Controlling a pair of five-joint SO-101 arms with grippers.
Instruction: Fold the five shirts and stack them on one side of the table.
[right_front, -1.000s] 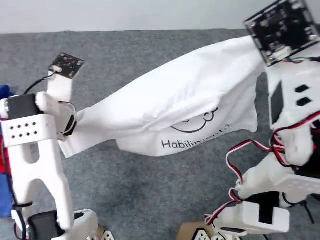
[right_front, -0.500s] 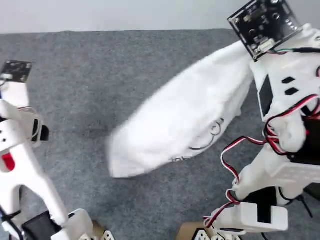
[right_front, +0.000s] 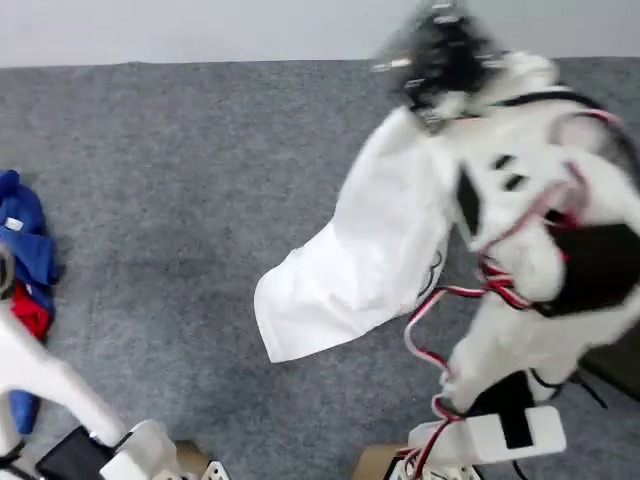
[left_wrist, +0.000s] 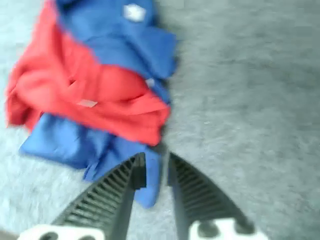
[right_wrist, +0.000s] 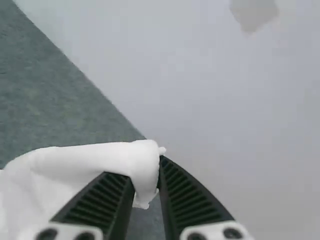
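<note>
Right gripper (right_wrist: 146, 187) pinches edge of white shirt (right_front: 350, 270); shirt hangs unfolded over right-centre of table (right_front: 180, 180). Left gripper (left_wrist: 152, 170) narrow, seemingly empty, above crumpled red shirt (left_wrist: 100, 95) and blue garments (left_wrist: 115, 30) at left edge (count unclear). Folded stack seemingly begun at right edge, mostly hidden by right arm; task judged early.

White shirt (right_front: 350, 270): soft cloth, matt, creased.
Red shirt (left_wrist: 95, 100): cloth, matt, crumpled.
Blue shirt (left_wrist: 115, 30): cloth, matt.
Table (right_front: 170, 190): grey felt-like covering, rough, matt.
Left gripper (left_wrist: 152, 161): black ribbed plastic, matt.
Right gripper (right_wrist: 147, 175): black ribbed plastic, matt.
Arm housing (right_front: 520, 180): white plastic, smooth.
</note>
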